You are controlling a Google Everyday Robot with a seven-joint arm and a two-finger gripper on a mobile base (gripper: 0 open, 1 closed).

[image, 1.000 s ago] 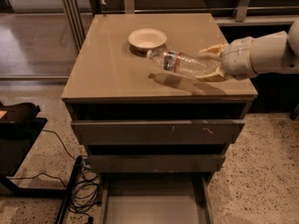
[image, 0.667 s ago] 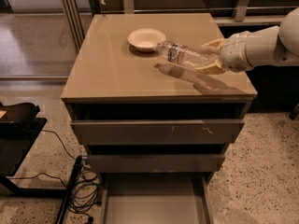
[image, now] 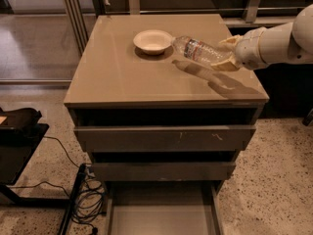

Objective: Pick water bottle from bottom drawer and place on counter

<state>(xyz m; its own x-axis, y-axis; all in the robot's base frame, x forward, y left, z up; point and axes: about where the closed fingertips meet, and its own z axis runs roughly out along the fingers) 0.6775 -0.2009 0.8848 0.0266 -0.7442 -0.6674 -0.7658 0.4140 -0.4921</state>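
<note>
My gripper (image: 226, 53) reaches in from the right over the counter (image: 122, 77) and is shut on the base end of the water bottle (image: 198, 50). The clear bottle lies nearly level above the counter, cap end pointing left toward a pale bowl (image: 153, 41); its shadow falls on the slab just below it. The bottom drawer (image: 164, 214) is pulled open at the foot of the cabinet, and its grey floor shows nothing in it.
Two taller drawers (image: 164, 137) sit slightly open above the bottom one. Black cables (image: 85, 199) lie on the speckled floor at the left, beside a dark stand (image: 19, 131). A railing runs behind the cabinet.
My gripper has carried the bottle slightly back across the counter, so its cap end now sits at the right side of the bowl.
</note>
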